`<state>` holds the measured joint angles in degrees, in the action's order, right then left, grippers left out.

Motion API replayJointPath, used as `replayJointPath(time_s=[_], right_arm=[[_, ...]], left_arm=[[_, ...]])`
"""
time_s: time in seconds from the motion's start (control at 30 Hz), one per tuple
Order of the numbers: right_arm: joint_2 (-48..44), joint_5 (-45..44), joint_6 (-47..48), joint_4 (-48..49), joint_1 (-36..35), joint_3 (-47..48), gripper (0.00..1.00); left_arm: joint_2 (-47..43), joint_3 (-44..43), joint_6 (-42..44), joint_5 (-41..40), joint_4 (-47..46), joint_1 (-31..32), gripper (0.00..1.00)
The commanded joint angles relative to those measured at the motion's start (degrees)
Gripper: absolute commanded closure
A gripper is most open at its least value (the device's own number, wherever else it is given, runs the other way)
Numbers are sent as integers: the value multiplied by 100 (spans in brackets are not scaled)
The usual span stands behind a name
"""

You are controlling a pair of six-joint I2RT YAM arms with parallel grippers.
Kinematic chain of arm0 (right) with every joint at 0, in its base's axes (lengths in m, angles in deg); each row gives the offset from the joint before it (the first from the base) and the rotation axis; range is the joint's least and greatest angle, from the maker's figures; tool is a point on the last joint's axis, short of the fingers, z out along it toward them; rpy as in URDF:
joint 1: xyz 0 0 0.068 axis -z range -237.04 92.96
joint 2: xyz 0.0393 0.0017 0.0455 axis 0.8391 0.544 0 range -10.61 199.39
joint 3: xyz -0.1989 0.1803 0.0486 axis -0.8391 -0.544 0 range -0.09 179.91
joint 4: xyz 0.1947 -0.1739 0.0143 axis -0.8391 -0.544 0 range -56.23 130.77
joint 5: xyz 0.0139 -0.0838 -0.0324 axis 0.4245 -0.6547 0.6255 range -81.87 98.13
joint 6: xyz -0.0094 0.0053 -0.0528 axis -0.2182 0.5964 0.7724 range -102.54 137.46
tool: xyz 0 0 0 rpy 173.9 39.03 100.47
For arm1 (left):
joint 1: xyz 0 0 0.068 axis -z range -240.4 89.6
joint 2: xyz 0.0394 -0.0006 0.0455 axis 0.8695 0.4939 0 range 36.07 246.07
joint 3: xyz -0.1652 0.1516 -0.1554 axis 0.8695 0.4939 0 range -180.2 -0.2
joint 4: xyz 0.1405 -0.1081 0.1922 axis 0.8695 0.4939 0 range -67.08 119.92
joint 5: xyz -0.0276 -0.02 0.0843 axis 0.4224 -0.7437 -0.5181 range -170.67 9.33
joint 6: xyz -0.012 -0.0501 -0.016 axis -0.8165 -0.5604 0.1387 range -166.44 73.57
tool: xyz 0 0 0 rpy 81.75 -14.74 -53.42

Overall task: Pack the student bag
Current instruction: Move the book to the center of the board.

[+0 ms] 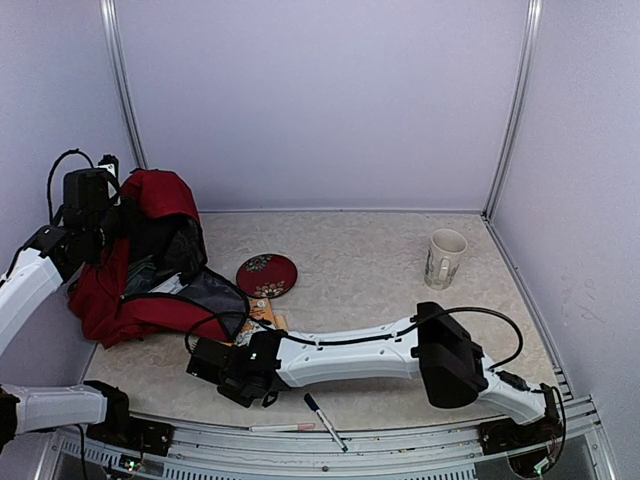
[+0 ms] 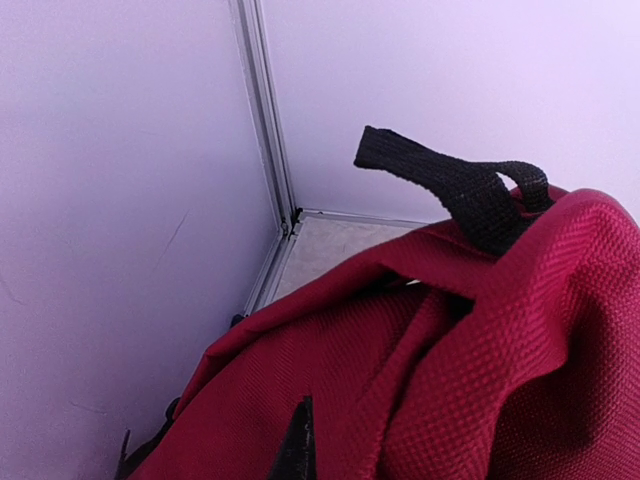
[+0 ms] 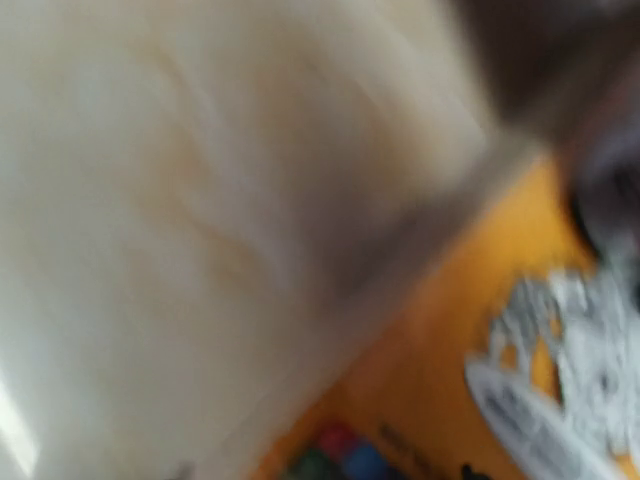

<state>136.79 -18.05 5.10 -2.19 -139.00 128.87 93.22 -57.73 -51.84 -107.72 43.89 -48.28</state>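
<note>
Dark red student bag point(image 1: 105, 298), open-mouthed

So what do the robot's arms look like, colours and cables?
Both arms have smooth white link shells and black joint housings. The right arm has a black elbow block and a thin black cable running along the forearm to its black end effector. The left arm ends in a black wrist unit with a black cable loop above it.
</note>
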Motion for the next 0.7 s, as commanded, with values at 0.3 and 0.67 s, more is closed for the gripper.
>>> replayJointPath(time_s=[0.3,0.67], right_arm=[[-2728,-492,-2175,-915,627,-4192,32],[-2878,1457,-880,1539,628,-3606,19]], left_arm=[[-80,107,14,604,-323,35,100],[-49,174,10,587,-338,34,100]])
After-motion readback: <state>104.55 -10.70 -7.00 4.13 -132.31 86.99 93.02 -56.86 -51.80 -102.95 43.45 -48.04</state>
